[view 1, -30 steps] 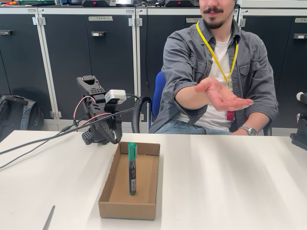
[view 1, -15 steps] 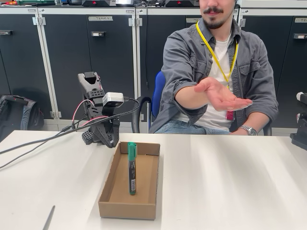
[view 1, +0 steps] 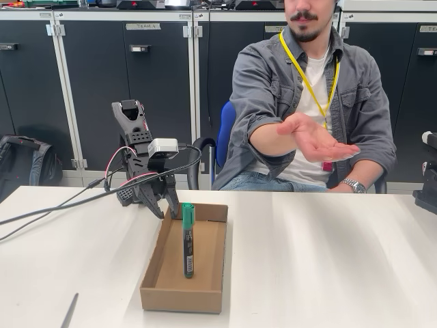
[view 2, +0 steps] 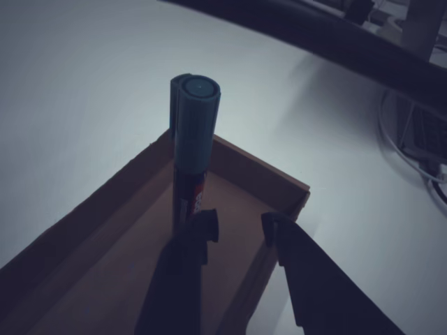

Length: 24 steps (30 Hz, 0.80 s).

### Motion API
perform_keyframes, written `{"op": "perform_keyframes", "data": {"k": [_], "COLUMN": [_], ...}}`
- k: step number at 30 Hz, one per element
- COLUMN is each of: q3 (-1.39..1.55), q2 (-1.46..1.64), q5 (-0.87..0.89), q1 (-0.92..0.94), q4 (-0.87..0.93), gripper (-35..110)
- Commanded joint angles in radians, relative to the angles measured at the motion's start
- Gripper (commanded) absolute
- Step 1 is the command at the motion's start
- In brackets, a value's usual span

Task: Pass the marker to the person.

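Marker (view 1: 187, 239): stands upright in the cardboard tray (view 1: 153, 277), green cap on top; black barrel with white label reaches down to the tray floor. In the wrist view the marker (view 2: 191, 150) runs away from the camera, cap end nearest.
Cardboard tray: shallow, open-topped, on the white table (view 1: 328, 260), left of centre in the fixed view; long axis runs toward the person.
Gripper (view 1: 166, 205): black, hanging above the tray's far left corner, tips pointing down, just left of the green cap and apart from it.
Fingers: spread, with a clear gap between the two tips and nothing held (best seen in the wrist view (view 2: 237, 234)); the left tip overlaps the marker barrel in that picture, but contact cannot be told.
Person (view 1: 307, 102): seated behind the table on a blue chair (view 1: 224, 137), one hand (view 1: 315, 137) held out palm up above the far edge, well right of the gripper.
Obstructions: the tray's far wall and left wall stand close beside the fingers; black and red cables (view 1: 75, 198) trail from the arm across the table's left side.
Surroundings: dark cabinets (view 1: 123, 89) behind; thin grey strip (view 1: 68, 311) at the lower left edge.
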Motion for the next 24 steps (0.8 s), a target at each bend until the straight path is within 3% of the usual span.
{"op": "perform_keyframes", "data": {"k": [1, 24], "q3": [-0.066, -0.301], "q2": [-0.017, -0.344], "q5": [-0.003, 0.015], "q1": [-0.008, -0.034], "q4": [-0.012, -0.103], "gripper": [18, 23]}}
